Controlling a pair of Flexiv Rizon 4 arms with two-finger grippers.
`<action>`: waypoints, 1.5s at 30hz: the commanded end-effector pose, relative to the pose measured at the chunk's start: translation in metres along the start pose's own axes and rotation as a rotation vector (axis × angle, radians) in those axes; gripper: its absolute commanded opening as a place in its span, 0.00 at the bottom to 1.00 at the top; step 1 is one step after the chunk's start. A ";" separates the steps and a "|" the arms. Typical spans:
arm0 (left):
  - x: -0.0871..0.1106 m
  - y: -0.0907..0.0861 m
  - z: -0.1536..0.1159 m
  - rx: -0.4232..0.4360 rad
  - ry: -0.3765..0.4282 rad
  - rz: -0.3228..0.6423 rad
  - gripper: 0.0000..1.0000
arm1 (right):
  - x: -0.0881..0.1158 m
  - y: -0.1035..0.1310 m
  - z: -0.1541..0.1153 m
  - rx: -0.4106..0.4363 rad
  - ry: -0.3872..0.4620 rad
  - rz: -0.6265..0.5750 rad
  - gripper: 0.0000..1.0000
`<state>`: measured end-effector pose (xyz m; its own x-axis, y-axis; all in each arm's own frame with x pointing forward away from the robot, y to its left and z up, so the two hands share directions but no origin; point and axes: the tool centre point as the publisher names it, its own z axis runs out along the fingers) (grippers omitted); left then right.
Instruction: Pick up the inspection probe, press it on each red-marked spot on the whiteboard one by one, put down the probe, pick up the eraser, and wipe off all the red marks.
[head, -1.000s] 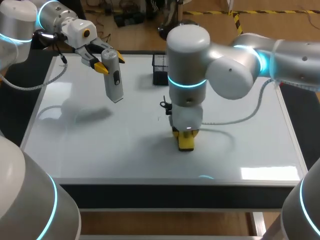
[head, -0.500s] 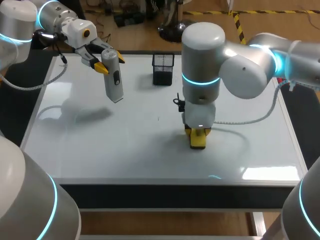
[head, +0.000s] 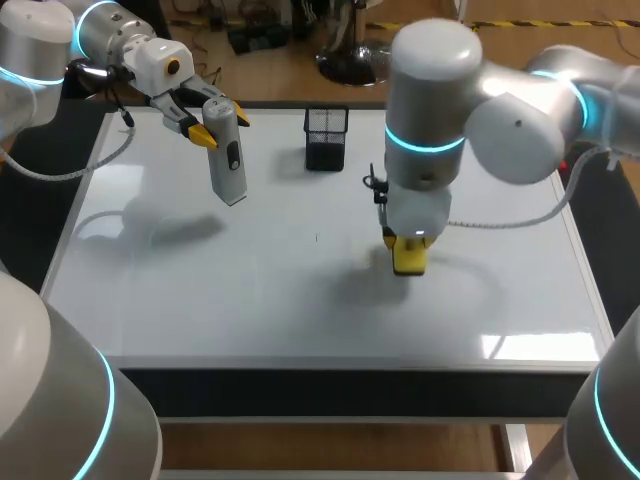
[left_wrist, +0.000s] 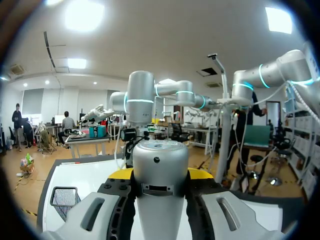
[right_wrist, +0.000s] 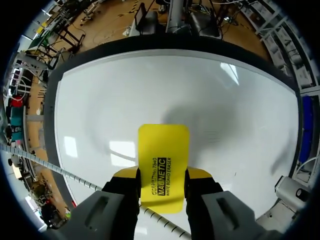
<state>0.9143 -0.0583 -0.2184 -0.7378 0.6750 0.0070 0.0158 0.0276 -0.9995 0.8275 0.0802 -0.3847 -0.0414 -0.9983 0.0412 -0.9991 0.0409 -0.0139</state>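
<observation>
Whiteboard (head: 250, 300) — eraser (head: 409, 257) well inside every edge.

Table (head: 200, 300): glossy white top in a dark frame. Ceiling light reflects as a bright patch (head: 530, 346) near its front right corner.

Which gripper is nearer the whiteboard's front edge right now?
Right. The right gripper holds the eraser mid-board; the left gripper, holding the probe, is by the back edge of the whiteboard.
</observation>
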 end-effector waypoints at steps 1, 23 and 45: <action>-0.002 -0.001 -0.002 0.001 0.007 -0.001 0.00 | 0.012 0.003 -0.023 0.024 -0.019 0.005 0.00; -0.002 -0.001 -0.002 0.001 0.007 -0.001 0.00 | 0.007 -0.008 -0.018 0.019 -0.012 -0.006 0.00; -0.002 -0.001 -0.002 0.001 0.007 -0.001 0.00 | -0.012 -0.154 -0.003 -0.014 -0.063 -0.017 0.00</action>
<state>0.9143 -0.0582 -0.2184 -0.7378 0.6750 0.0071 0.0157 0.0277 -0.9995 0.9538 0.0787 -0.3743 -0.0247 -0.9991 -0.0351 -0.9981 0.0266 -0.0553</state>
